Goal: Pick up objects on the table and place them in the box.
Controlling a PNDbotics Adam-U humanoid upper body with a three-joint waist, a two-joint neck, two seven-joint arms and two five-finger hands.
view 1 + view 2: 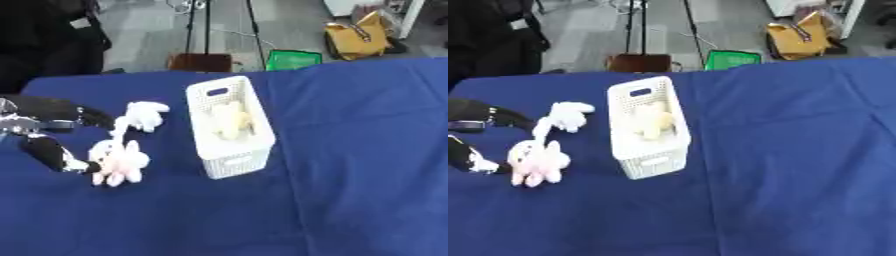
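A white slotted box (229, 131) stands on the blue table (367, 150), left of centre, with a pale yellow soft thing (229, 120) lying inside it. Left of the box lie two plush toys, one pink and one white. My left hand (54, 131) comes in from the left edge. It is open: one black finger reaches toward the white toy, and another (51, 154) touches the pink one at its tip. My right hand shows in neither view.
Blue cloth stretches wide to the right of the box and along the near side. Beyond the table's far edge, a brown stool (201, 62), a green crate (292, 59) and a yellow bag (357, 38) stand on the floor. A dark-clothed person (48, 40) is at the far left.
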